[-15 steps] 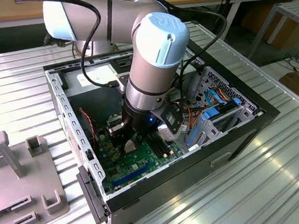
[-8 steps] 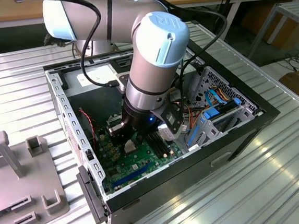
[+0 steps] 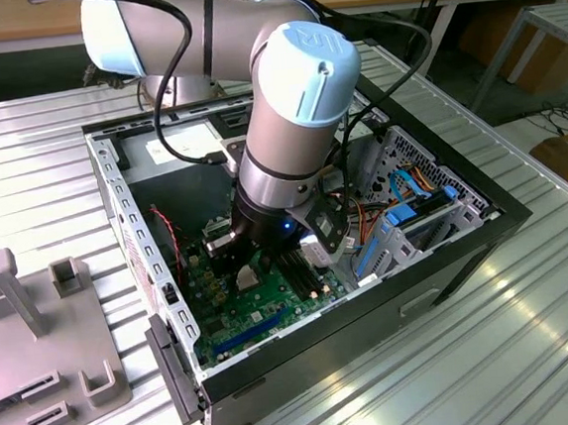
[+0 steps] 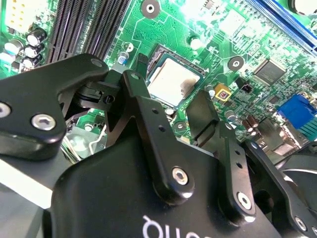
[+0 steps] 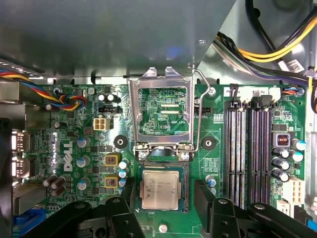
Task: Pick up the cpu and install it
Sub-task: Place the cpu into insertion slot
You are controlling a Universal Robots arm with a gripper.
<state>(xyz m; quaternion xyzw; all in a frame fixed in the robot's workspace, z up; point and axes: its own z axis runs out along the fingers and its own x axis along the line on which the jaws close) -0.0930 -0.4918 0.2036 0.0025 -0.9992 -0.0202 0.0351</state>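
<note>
Gripper [image 5: 166, 188] open, fingers [image 5: 203, 192] straddling cpu [image 5: 160, 190], not touching it. Cpu lies flat in socket [image 5: 161, 166], load frame [image 5: 161, 111] hinged up. Looks like placement step, chip seated. Next move calls for straight, clean travel without nudging chip.

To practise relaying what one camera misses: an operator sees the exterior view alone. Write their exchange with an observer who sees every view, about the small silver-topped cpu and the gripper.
Operator: Where is the small flat silver-grey square cpu?
Observer: In the first wrist view it lies flat in the black-framed square socket on the green motherboard.
Operator: How does the black gripper stand to it?
Observer: It is open, with one of its fingers on either side of the cpu and a gap showing on each side.
</note>
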